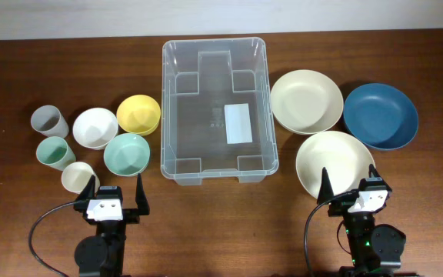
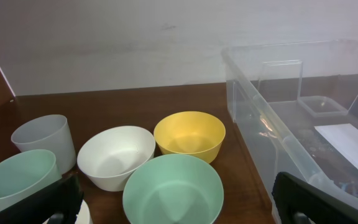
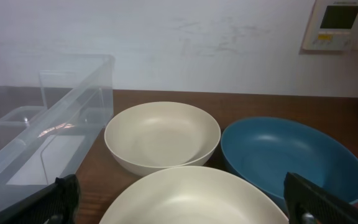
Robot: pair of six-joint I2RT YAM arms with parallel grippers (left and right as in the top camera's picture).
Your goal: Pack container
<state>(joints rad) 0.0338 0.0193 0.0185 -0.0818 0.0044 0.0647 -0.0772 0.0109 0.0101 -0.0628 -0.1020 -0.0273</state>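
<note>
The container is a large clear bin with a white label, standing empty at the table's middle; it also shows in the left wrist view and the right wrist view. Left of it stand a yellow bowl, a white bowl, a mint bowl, a grey cup, a mint cup and a cream cup. Right of it lie two cream bowls and a blue bowl. My left gripper is open and empty before the mint bowl. My right gripper is open and empty over the near cream bowl.
A white wall runs behind the table, with a wall control panel at the far right. Black cables trail beside both arm bases at the front edge.
</note>
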